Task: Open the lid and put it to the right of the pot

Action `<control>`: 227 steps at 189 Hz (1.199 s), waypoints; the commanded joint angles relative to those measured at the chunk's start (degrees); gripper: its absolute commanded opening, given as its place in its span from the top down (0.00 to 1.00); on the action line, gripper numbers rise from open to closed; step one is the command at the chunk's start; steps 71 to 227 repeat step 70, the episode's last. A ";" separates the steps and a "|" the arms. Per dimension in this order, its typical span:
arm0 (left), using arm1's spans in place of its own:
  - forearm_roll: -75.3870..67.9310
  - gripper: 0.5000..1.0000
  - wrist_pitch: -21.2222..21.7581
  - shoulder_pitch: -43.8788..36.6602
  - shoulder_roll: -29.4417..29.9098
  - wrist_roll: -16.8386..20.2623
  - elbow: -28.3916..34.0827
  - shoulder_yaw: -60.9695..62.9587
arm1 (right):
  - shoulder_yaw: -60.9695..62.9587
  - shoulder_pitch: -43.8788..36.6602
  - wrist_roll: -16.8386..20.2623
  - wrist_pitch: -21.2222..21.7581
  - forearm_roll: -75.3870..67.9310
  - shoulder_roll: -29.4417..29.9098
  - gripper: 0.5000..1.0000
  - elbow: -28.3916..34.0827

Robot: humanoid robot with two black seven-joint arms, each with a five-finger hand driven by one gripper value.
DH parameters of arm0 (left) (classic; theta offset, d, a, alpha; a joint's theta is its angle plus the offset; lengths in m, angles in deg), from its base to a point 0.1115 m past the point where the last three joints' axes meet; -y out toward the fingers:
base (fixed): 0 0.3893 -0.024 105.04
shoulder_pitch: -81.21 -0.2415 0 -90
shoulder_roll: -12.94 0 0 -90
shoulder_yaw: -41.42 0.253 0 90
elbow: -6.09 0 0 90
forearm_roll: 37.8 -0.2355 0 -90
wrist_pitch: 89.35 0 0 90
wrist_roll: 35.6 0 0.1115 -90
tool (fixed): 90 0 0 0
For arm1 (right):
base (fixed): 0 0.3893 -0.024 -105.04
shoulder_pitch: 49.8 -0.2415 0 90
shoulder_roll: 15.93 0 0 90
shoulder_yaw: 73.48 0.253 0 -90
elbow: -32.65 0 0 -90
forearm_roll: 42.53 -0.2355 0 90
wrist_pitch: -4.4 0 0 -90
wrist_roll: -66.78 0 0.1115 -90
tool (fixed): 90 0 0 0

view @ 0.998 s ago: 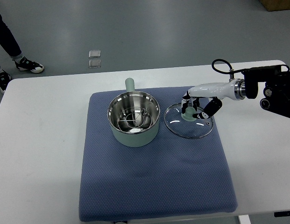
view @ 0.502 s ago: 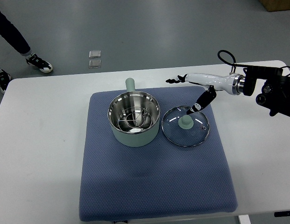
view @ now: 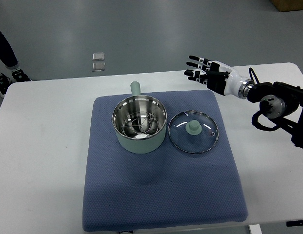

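Blue quilted mat [view: 161, 195] spread over white tabletop [view: 44, 161], presumably as cushioning under the cookware. Pale green pot [view: 139, 125] toward the mat's far half, open, steel interior exposed with a wire rack [view: 139, 123] seated inside; stub handle [view: 135, 88] pointing away from the robot, clear of the side where the lid goes. Glass lid [view: 194, 131] flat on the mat just beside the pot's right flank, green knob [view: 193, 127] upward so as to sit stable on its rim and stay graspable; rims near, contact not discernible. Placement judged complete as the task words it. Right hand [view: 206, 74] further back, above the mat's far right corner, well apart from the lid, fingers spread, holding nothing; arm entering from the right edge. Left arm not shown. Beyond the tabletop, grey floor with two small floor plates [view: 98, 61] and a person's shoes [view: 10, 78] at far left.
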 commanded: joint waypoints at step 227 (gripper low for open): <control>0.00 0.00 0.00 0.00 0.00 -0.02 0.00 0.00 | 0.11 1.31 -0.56 0.64 -1.71 1.75 0.12 -0.05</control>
